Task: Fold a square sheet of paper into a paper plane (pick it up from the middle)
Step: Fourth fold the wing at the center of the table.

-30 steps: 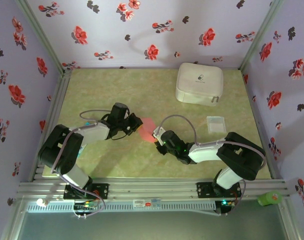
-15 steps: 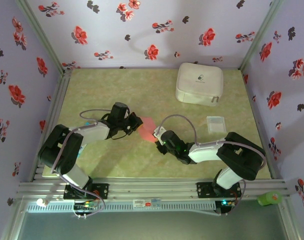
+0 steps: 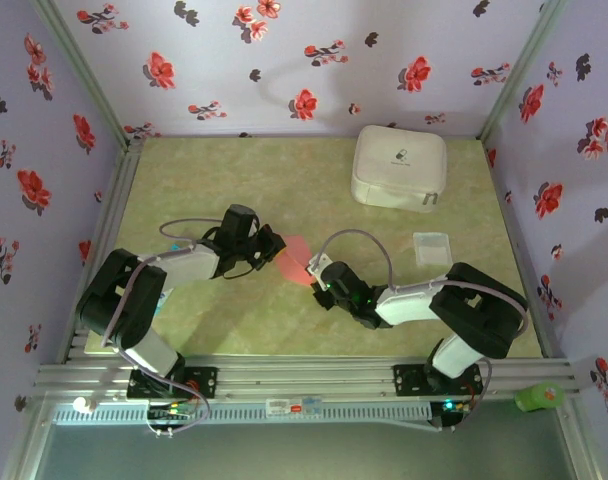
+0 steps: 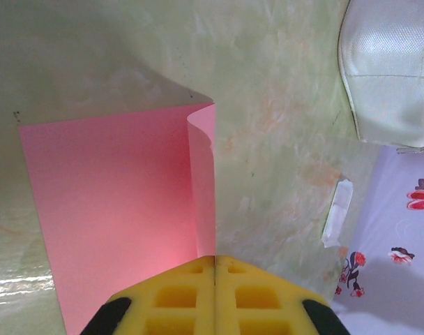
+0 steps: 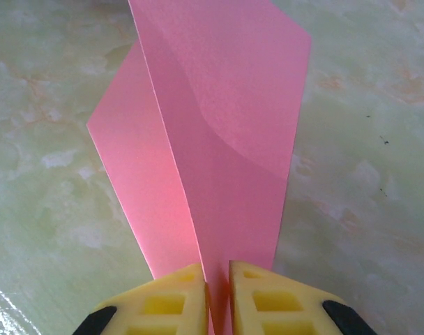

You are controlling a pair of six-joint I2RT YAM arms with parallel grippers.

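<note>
- Two robot arms meet over the middle of the green marbled table (image 3: 204, 170), with the square sheet of paper (image 3: 296, 258) stretched between them just off the surface, as seen from the top camera.
- The left gripper (image 3: 276, 250) reaches in from the left side of the salmon-red paper, and the right gripper (image 3: 314, 275) meets it from the near right.
- On the left wrist camera, the left gripper (image 4: 215, 265) has its yellow pads pressed together on the paper's edge, where a narrow upturned flap runs down into the seam between them.
- The rest of the paper (image 4: 114, 202) spreads wide and flat to the left of that flap in the same view, casting a shadow on the table beyond it.
- On the right wrist camera, the right gripper (image 5: 217, 269) has the paper (image 5: 219, 125) loosely between its two yellow pads, which stand slightly open with a narrow gap between them.
- From the pads the paper fans away in two overlapping layers, a crease running up its length and one layer bowed in a soft curve.
- A white rounded-square case (image 3: 399, 167) sits at the far right corner of the table, well apart from the paper.
- A small clear packet (image 3: 432, 247) lies between that case and the right arm.
</note>
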